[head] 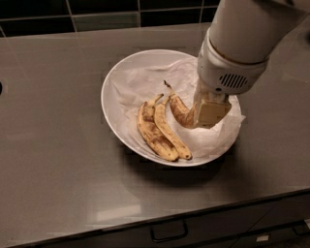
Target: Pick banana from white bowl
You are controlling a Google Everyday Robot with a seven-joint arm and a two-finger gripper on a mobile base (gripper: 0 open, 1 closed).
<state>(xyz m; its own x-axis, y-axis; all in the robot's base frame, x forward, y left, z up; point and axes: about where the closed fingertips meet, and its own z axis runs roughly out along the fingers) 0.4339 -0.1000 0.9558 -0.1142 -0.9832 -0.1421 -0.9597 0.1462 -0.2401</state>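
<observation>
The white bowl (pixel 112 114) sits on the dark counter, lined with crumpled white paper (pixel 140 82). Two longer speckled bananas (pixel 157 131) lie side by side in its middle. The short curved banana (pixel 178 109) with a thin dark stem is lifted clear of them, its lower end between my fingers. My gripper (pixel 206 114) hangs from the white arm over the right half of the bowl and is shut on that banana.
The dark grey counter (pixel 53 160) runs to a front edge with a drawer handle (pixel 168 231) below. Dark wall tiles (pixel 97 9) stand behind. The white arm (pixel 242 43) fills the upper right.
</observation>
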